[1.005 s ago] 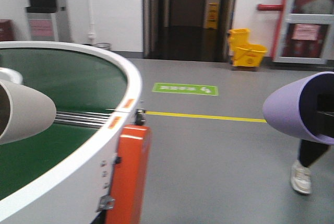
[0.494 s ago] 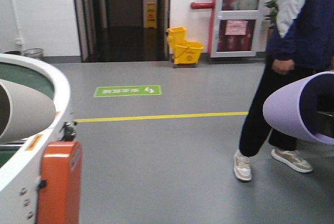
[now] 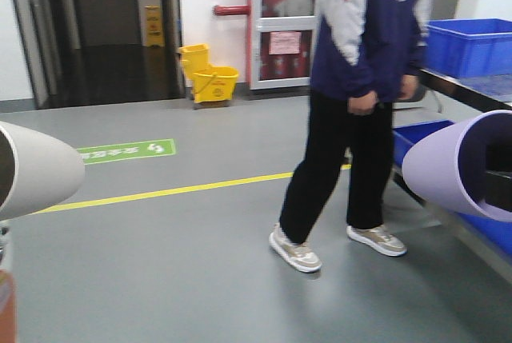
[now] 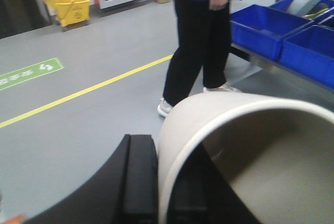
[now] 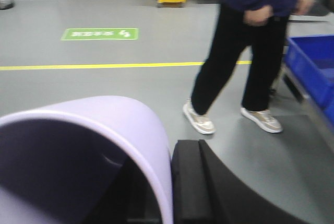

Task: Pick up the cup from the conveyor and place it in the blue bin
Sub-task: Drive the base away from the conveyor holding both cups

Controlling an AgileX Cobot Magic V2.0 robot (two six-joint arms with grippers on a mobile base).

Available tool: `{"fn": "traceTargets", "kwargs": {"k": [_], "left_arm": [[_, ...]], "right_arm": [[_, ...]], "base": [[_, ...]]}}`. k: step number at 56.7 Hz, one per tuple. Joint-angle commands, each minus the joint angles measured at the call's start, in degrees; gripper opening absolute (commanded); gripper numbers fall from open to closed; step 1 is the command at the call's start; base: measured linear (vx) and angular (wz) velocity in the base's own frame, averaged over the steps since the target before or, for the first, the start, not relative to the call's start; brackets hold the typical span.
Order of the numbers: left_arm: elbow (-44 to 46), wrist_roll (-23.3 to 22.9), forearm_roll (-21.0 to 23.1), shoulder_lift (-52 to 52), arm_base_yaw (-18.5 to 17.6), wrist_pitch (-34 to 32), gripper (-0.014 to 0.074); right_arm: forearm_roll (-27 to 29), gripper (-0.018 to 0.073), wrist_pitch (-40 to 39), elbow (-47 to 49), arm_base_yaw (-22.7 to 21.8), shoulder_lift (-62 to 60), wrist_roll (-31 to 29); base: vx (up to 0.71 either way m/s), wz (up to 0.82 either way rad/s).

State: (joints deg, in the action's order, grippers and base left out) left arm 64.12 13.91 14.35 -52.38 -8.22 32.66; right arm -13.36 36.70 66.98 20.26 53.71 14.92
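My left gripper (image 4: 166, 161) is shut on the rim of a cream cup (image 4: 245, 151), one finger outside the wall and one inside. My right gripper (image 5: 166, 166) is shut the same way on a lilac cup (image 5: 78, 151). In the front view the cream cup (image 3: 32, 167) sticks in from the left edge and the lilac cup (image 3: 456, 163) from the right, both held on their sides above the floor. A blue bin (image 3: 468, 43) stands on a table at the far right. The conveyor's belt is out of view.
A person (image 3: 360, 79) in black trousers stands mid-floor, between me and the table. Lower blue bins (image 4: 266, 25) sit on a shelf under the table on the right. A yellow mop bucket (image 3: 206, 75) stands by the back wall. A yellow line (image 3: 176, 191) crosses the grey floor.
The whole view has swung to the right: the conveyor has slid off the left edge, and the person is now nearer the middle and the blue bins have come in. Both cups stay gripped as before.
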Motion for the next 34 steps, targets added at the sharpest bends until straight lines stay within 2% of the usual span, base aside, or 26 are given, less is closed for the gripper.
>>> {"fn": "traceTargets", "kwargs": {"k": [1,34], "left_arm": [[1.5,-0.12,1.25,0.44,-0.38,-5.22,-0.0008],[1.5,-0.12,1.25,0.44,-0.38,-5.22,-0.0008]], "right_arm": [[-1.08,-0.0008,-5.04,1.51,-0.02,-0.59,-0.04],[-1.08,-0.0008,-5.04,1.51,-0.02,-0.59,-0.04]], "base": [[0.21,-0.4],[0.26,-0.35]]}}
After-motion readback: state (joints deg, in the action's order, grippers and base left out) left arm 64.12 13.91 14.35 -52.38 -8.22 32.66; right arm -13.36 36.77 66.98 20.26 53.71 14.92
